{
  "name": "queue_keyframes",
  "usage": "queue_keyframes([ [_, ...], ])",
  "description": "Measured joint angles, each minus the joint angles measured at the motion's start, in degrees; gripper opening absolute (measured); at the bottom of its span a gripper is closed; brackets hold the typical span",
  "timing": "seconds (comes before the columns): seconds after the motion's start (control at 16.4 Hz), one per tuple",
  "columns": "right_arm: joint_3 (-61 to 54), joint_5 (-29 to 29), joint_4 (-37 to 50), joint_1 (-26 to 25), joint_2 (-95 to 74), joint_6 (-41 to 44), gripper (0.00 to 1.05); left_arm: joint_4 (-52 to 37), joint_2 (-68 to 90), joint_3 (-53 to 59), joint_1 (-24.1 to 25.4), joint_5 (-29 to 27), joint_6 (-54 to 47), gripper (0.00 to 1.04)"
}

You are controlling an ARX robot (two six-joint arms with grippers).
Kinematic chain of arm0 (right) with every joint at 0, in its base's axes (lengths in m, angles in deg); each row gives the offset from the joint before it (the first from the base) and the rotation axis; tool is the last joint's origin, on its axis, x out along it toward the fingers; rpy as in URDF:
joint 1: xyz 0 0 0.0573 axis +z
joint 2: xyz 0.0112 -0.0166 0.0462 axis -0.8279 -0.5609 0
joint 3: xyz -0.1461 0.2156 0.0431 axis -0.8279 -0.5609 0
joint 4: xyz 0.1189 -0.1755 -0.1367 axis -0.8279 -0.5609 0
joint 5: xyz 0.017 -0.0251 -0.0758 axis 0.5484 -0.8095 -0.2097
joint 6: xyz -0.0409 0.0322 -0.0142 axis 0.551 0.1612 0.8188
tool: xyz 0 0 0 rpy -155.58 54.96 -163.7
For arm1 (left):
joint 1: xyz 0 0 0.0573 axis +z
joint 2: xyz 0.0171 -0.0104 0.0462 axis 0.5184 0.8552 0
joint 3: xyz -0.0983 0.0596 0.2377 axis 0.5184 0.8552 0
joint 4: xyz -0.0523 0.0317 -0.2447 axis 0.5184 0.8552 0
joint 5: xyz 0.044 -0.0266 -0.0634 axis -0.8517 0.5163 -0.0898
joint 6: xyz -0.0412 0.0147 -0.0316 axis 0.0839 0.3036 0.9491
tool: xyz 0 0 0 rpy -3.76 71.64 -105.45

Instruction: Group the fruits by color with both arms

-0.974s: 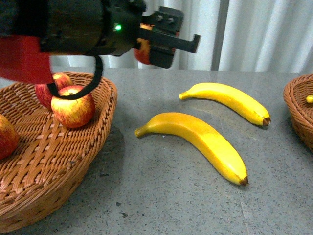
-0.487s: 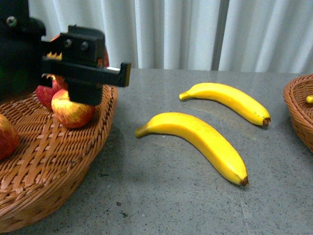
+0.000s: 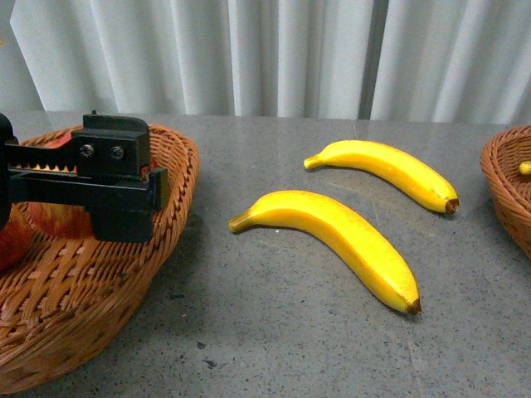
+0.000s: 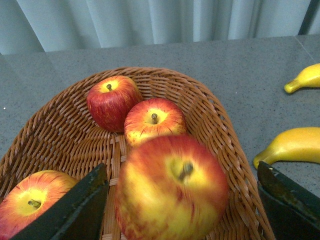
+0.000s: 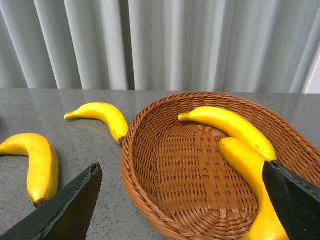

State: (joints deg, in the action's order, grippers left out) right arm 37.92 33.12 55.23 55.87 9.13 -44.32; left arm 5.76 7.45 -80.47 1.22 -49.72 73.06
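My left gripper (image 4: pixel 181 172) hangs open over the left wicker basket (image 4: pixel 220 115). A blurred red-and-yellow apple (image 4: pixel 172 190) sits loose between its spread fingers (image 4: pixel 75 210). Three more apples (image 4: pixel 114 100) (image 4: pixel 154 120) (image 4: pixel 32 200) lie in that basket. In the front view the left gripper (image 3: pixel 99 186) covers most of the apples (image 3: pixel 54 220). Two bananas (image 3: pixel 336 236) (image 3: pixel 386 170) lie on the grey table. My right gripper (image 5: pixel 180 170) is open above the right basket (image 5: pixel 135 165), which holds two bananas (image 5: pixel 230 125) (image 5: pixel 250 175).
The right basket's rim (image 3: pixel 506 182) shows at the front view's right edge, with a bit of yellow (image 3: pixel 525 167) inside. The grey table (image 3: pixel 274 332) stretches between the baskets. A pale curtain (image 3: pixel 290 50) hangs behind the table.
My left gripper carried an apple leftward and down from above the table to the left basket. It is now open with the apple loose between its fingers. The table bananas have not moved.
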Motion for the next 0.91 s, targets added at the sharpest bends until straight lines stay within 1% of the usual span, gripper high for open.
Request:
queue_keyframes([
  [0.06, 0.0, 0.0, 0.0, 0.0, 0.0, 0.0, 0.98, 0.0, 0.0, 0.0, -0.2, -0.1, 0.2, 0.99],
  [0.18, 0.0, 0.0, 0.0, 0.0, 0.0, 0.0, 0.98, -0.9, -1.1, 0.0, -1.6, -0.8, 0.3, 0.98],
  [0.3, 0.0, 0.0, 0.0, 0.0, 0.0, 0.0, 0.98, -4.7, -4.9, 0.0, -4.2, -0.7, -0.9, 0.98],
  [0.37, 0.0, 0.0, 0.0, 0.0, 0.0, 0.0, 0.98, -4.1, -7.5, -0.3, -5.8, -1.0, -2.4, 0.98],
  [0.49, 0.0, 0.0, 0.0, 0.0, 0.0, 0.0, 0.98, -7.4, -10.7, 0.1, -8.7, -5.2, -6.4, 0.98],
  [0.55, 0.0, 0.0, 0.0, 0.0, 0.0, 0.0, 0.98, -6.5, -12.5, 0.5, -10.7, -7.7, -7.3, 0.95],
  [0.61, 0.0, 0.0, 0.0, 0.0, 0.0, 0.0, 0.98, -4.0, -16.4, 3.5, -11.4, -8.5, -5.9, 0.83],
  [0.67, 0.0, 0.0, 0.0, 0.0, 0.0, 0.0, 0.98, -3.1, -21.8, 8.6, -13.1, -11.2, -4.8, 0.68],
  [0.73, 0.0, 0.0, 0.0, 0.0, 0.0, 0.0, 0.98, -1.3, -26.7, 11.8, -11.6, -8.6, -4.4, 0.55],
  [0.85, 0.0, 0.0, 0.0, 0.0, 0.0, 0.0, 0.98, 2.9, -35.7, 16.5, -2.8, -1.6, -3.8, 0.28],
  [0.91, 0.0, 0.0, 0.0, 0.0, 0.0, 0.0, 0.98, 4.8, -39.5, 18.1, 0.6, 2.4, -3.8, 0.15],
])
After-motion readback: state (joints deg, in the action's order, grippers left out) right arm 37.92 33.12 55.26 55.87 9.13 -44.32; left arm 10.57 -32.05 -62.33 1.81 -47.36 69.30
